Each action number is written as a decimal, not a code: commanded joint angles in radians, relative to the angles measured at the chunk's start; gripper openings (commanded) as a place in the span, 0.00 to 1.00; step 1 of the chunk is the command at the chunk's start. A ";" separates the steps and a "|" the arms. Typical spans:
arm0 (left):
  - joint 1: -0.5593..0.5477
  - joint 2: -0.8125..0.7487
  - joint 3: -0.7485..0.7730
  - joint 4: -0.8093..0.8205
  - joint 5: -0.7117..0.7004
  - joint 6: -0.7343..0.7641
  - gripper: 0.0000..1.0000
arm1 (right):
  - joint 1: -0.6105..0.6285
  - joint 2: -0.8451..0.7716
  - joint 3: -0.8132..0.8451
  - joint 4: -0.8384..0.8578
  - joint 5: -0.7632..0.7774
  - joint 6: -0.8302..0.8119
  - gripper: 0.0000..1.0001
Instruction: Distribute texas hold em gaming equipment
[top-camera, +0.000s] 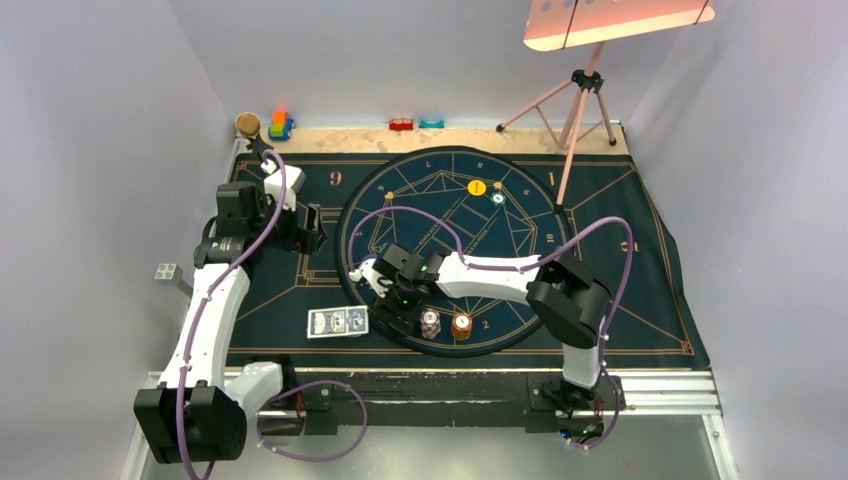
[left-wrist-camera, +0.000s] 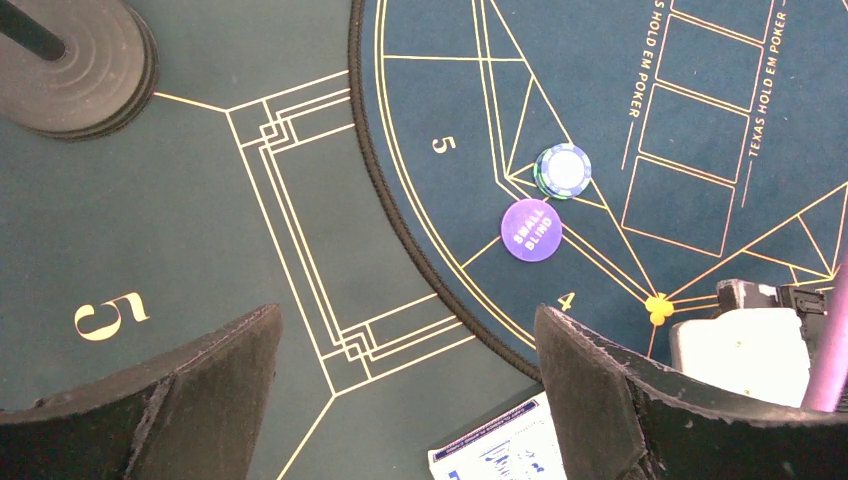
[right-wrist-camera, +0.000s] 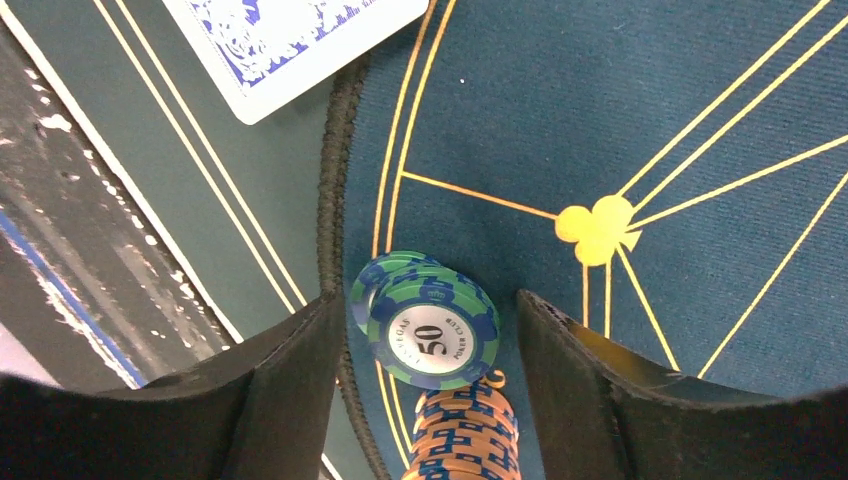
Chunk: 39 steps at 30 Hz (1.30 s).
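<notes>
My left tool (left-wrist-camera: 408, 330) hangs wide open above the dark green mat (left-wrist-camera: 200, 230), with nothing between its jaws. The corner of a playing card (left-wrist-camera: 497, 452) shows just beside one jaw. Beyond it, on the round blue felt (left-wrist-camera: 450, 80), lies a purple disc (left-wrist-camera: 531, 229) reading "SMALL BLIND". A blue-and-white chip (left-wrist-camera: 563, 170) sits just beside it, between the printed 5 and 4. The boxes further right are lettered "TEXAS HOLD EM POKER". On my right tool (right-wrist-camera: 430, 300), the jaws stand partly open around a green-and-blue chip stack (right-wrist-camera: 432, 335) whose top chip is marked "50". I see a sliver of gap on each side, so nothing is gripped. An orange chip stack (right-wrist-camera: 465, 440) sits just beside it, and a blue-backed card (right-wrist-camera: 290, 40) lies apart on the green mat.
</notes>
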 joint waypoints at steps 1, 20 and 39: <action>0.011 -0.013 0.002 0.016 0.009 -0.001 1.00 | 0.008 0.003 0.039 0.011 0.005 -0.005 0.63; 0.011 -0.018 0.001 0.014 0.016 -0.001 1.00 | 0.009 -0.176 0.025 0.055 0.107 0.034 0.00; 0.012 -0.021 0.000 0.012 0.032 0.003 1.00 | -0.453 -0.551 -0.449 0.067 0.376 0.539 0.00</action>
